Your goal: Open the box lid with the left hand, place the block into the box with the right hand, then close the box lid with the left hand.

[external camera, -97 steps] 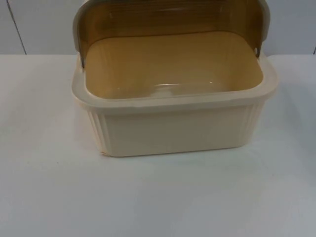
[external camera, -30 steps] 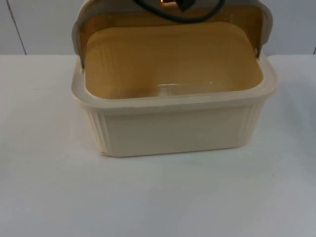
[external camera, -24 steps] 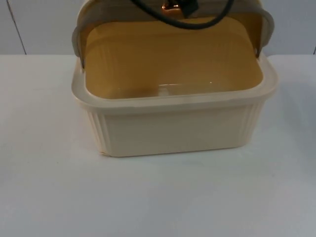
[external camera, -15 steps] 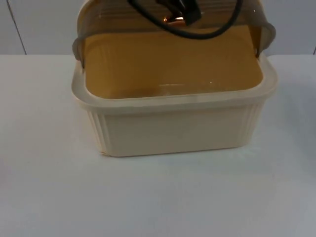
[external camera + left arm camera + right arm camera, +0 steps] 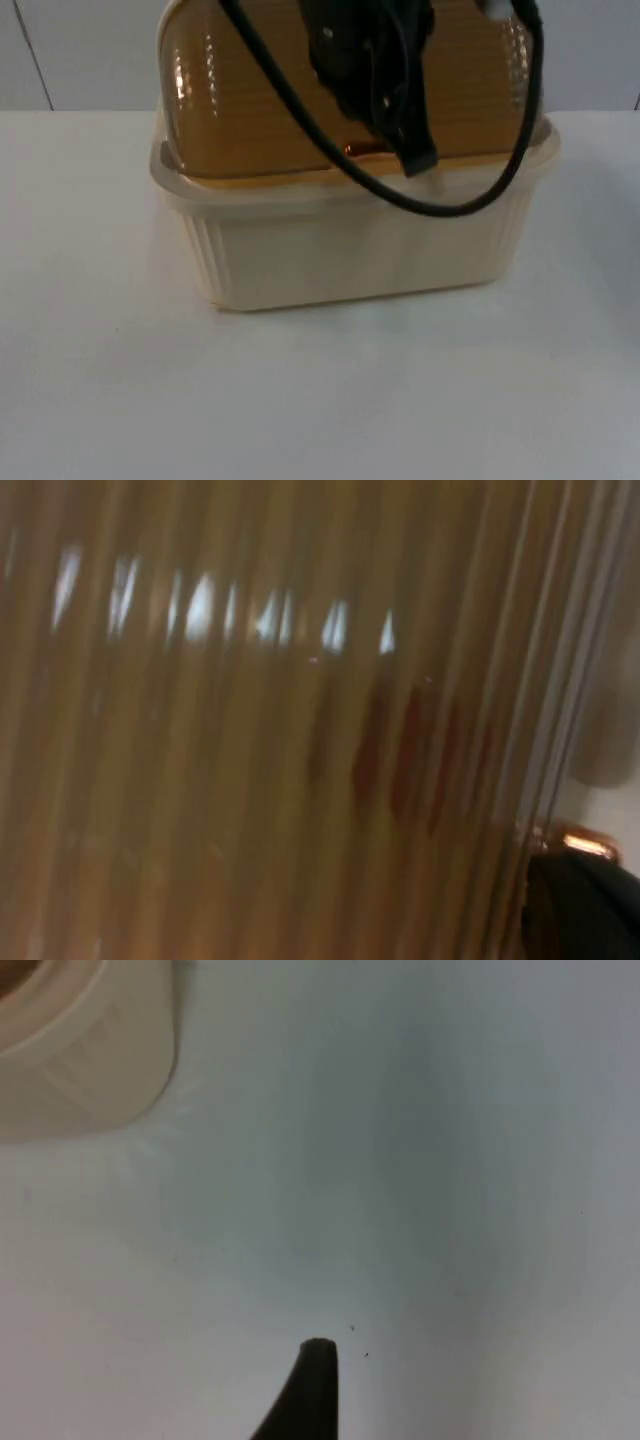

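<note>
Amber ribbed translucent lid (image 5: 330, 110) lies down over the cream plastic box (image 5: 350, 250); left gripper (image 5: 385, 120) presses its front edge, finger state unclear; right gripper (image 5: 310, 1400) waits beside the box, state likewise unclear

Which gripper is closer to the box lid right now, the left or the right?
Left. The left gripper is over the amber lid at its front edge, above the box. The right gripper waits over bare table beside a box corner.

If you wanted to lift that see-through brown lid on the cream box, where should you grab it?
Best guess: the front lower edge of the ribbed amber lid, approached from the front. It curves down onto the cream plastic box's rim there, and the left hand sits at that edge, suggesting it swings up from there.
</note>
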Available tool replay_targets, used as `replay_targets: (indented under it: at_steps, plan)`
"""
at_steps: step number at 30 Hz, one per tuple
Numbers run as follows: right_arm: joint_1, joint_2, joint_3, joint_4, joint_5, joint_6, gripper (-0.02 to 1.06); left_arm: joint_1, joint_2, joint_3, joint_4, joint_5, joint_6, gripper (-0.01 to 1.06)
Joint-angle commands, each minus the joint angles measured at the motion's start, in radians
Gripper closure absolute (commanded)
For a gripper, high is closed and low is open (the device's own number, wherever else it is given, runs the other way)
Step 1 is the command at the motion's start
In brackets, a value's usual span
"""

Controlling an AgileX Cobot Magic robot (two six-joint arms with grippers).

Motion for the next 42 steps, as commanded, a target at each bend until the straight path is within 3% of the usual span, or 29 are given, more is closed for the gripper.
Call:
replay_targets:
  at_steps: [1,9,21,27,36,40,41,42]
  plan:
    - [-0.005,-0.011,0.0,-0.001,-0.009,-0.008,0.23,-0.003,0.006,0.028,0.044,-0.051,-0.04,1.05]
    - [-0.005,-0.011,0.0,0.001,-0.01,-0.008,0.23,-0.005,-0.002,0.044,0.036,-0.042,-0.067,1.05]
    - [-0.005,-0.011,0.0,0.008,-0.011,-0.008,0.23,-0.119,-0.185,0.044,-0.063,0.094,-0.059,1.05]
    - [-0.005,-0.013,0.0,0.008,-0.005,-0.008,0.23,-0.126,-0.288,0.044,-0.137,0.133,-0.062,1.05]
    - [-0.003,-0.019,0.0,0.011,-0.001,-0.008,0.23,0.022,-0.531,0.089,-0.169,0.107,-0.132,1.05]
    - [-0.003,-0.019,0.0,0.011,-0.001,-0.008,0.23,0.211,-0.716,0.222,-0.307,0.01,-0.134,1.05]
    - [-0.003,-0.019,0.0,0.011,-0.001,-0.008,0.23,0.211,-0.716,0.222,-0.307,0.01,-0.134,1.05]
    - [-0.003,-0.019,0.0,0.011,-0.003,-0.008,0.23,0.266,-0.759,0.269,-0.33,-0.017,-0.134,1.05]
